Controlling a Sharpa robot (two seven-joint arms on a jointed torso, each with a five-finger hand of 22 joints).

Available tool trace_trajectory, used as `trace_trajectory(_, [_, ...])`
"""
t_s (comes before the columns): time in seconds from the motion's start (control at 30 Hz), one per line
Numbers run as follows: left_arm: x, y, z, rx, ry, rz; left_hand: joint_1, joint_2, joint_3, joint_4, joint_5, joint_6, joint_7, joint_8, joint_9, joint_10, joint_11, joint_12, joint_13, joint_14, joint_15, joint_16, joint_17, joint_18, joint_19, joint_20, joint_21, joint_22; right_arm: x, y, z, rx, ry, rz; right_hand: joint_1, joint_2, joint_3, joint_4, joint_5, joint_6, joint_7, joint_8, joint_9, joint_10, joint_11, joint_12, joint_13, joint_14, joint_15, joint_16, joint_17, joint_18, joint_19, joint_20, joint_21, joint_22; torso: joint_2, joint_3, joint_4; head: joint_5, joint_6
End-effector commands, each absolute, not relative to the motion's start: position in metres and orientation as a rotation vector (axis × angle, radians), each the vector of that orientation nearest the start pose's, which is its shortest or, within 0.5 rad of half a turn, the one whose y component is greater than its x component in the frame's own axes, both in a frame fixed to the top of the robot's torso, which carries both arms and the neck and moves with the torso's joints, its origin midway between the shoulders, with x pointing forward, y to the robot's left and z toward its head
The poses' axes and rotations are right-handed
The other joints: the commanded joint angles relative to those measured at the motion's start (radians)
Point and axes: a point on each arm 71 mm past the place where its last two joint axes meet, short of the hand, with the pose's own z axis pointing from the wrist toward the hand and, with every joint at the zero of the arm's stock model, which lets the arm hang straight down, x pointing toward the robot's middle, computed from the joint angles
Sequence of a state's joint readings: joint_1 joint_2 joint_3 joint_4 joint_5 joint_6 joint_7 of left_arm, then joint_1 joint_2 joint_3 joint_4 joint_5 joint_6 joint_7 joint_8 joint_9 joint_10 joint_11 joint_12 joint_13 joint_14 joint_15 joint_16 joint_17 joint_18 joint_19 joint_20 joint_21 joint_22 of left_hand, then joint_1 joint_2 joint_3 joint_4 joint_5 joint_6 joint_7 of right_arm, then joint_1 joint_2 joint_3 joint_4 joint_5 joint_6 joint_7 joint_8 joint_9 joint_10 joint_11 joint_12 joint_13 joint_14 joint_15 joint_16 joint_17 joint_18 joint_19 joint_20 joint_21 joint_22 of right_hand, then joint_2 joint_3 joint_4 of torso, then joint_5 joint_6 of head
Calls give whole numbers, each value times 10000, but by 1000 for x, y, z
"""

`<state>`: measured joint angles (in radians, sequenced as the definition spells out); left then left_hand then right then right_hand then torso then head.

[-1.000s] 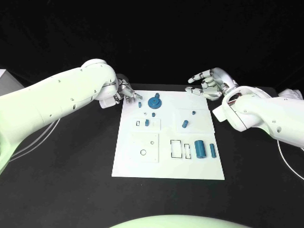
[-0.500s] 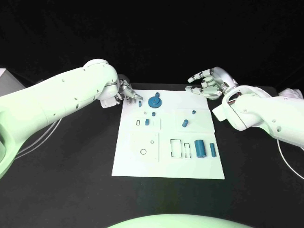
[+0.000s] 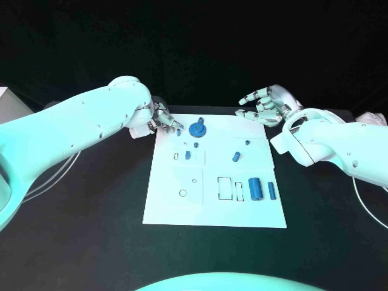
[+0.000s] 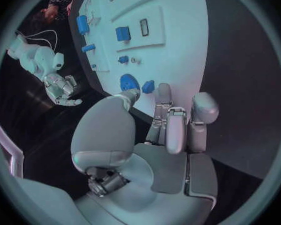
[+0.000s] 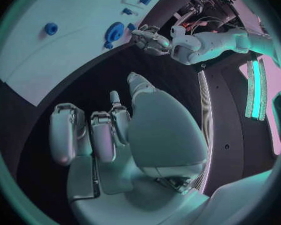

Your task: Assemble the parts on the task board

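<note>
The board (image 3: pixel 215 200) looks like smooth matt white plastic, and the little blue parts (image 3: pixel 256 190) look plastic too. Arms (image 3: pixel 71 130) are glossy white shell; the hands (image 3: pixel 265 108) have a brushed metal look, over a matt black table (image 3: pixel 80 230).

Two bulky white arms (image 3: pixel 63 130) with smooth rounded shells, dotted with small dark screw holes. Each ends in a silver robot hand: the left robot hand (image 3: pixel 157 118) and right robot hand (image 3: pixel 264 106) have jointed metal fingers with pale rounded tips (image 4: pixel 175 135) and grey palm plates.
</note>
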<state>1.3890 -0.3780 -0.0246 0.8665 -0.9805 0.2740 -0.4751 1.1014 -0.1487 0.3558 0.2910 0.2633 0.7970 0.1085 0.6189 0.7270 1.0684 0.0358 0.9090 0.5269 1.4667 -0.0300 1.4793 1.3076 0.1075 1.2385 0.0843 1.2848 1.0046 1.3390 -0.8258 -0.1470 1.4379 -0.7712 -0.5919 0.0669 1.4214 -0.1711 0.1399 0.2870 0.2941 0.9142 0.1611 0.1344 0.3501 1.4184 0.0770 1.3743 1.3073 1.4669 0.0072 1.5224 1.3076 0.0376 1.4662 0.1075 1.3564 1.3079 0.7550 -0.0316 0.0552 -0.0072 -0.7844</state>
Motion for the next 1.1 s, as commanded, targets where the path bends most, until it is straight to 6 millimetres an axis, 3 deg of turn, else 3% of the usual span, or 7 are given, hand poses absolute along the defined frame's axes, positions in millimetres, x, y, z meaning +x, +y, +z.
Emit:
trace_trajectory(0.03, [602, 157, -152, -2797, 22628, -4144, 172, 36, 17, -28, 1, 94, -11, -57, -35, -59, -13, 82, 2, 329, 44, 46, 1101, 85, 88, -17, 51, 43, 518, -233, -148, 4551, 14670, 8790, -121, -14, 47, 3, -22, -70, 11, 18, 8, -85, -4, -49, 1154, 780, -82, -22, 1668, 166, 104, -73, -34, 878, 2, 3, 2, -18, -26])
trace_trajectory(0.73, [602, 155, -156, -2860, 22854, -4375, 687, 211, 173, -62, -11, 250, -78, -18, -159, -50, -73, 157, -23, 385, 1, 136, 1208, 57, 175, -35, 151, 217, 518, -232, -148, 4540, 14690, 8798, -123, -9, 63, -4, -18, -71, 9, 28, 12, -77, -6, -41, 1157, 782, -84, -22, 1673, 164, 112, -74, -26, 886, -8, 4, 10, -46, -82])
trace_trajectory(0.93, [602, 155, -156, -2947, 22787, -4482, 1120, 383, 401, -101, -15, 319, -137, 20, -224, -29, -126, 167, -66, 408, -45, 173, 1246, 49, 197, -72, 189, 278, 518, -232, -149, 4535, 14706, 8803, -123, -9, 63, -4, -18, -71, 9, 28, 12, -77, -6, -41, 1157, 782, -84, -22, 1673, 164, 112, -74, -26, 886, -8, 3, 8, -36, -77])
trace_trajectory(0.97, [602, 155, -156, -3003, 22766, -4542, 1557, 527, 743, -259, -3, 307, -173, 52, -244, -40, -162, 147, -106, 411, -81, 184, 1252, 49, 204, -102, 206, 308, 518, -232, -149, 4534, 14711, 8803, -123, -9, 63, -4, -18, -71, 9, 28, 12, -77, -6, -41, 1157, 782, -84, -22, 1673, 164, 112, -74, -26, 886, -10, 1, 4, -31, -83])
trace_trajectory(1.03, [603, 156, -156, -3128, 22713, -4674, 1899, 574, 1137, -435, -9, 328, -210, 186, -185, -25, -197, 126, -153, 427, -109, 209, 1282, 39, 225, -132, 236, 361, 518, -232, -149, 4533, 14726, 8803, -123, -9, 63, -4, -18, -71, 9, 28, 12, -77, -6, -41, 1157, 782, -84, -22, 1673, 164, 112, -74, -26, 886, -10, 0, 1, -32, -89])
trace_trajectory(1.1, [602, 156, -155, -3236, 22674, -4791, 2151, 477, 1889, -683, -16, 235, -206, 441, -14, 1, -226, 79, -240, 434, -125, 227, 1291, 35, 233, -165, 267, 410, 518, -232, -149, 4532, 14736, 8802, -123, -9, 63, -4, -18, -71, 9, 28, 12, -77, -6, -41, 1157, 782, -84, -22, 1673, 164, 112, -74, -26, 886, -10, 0, 0, -35, -85])
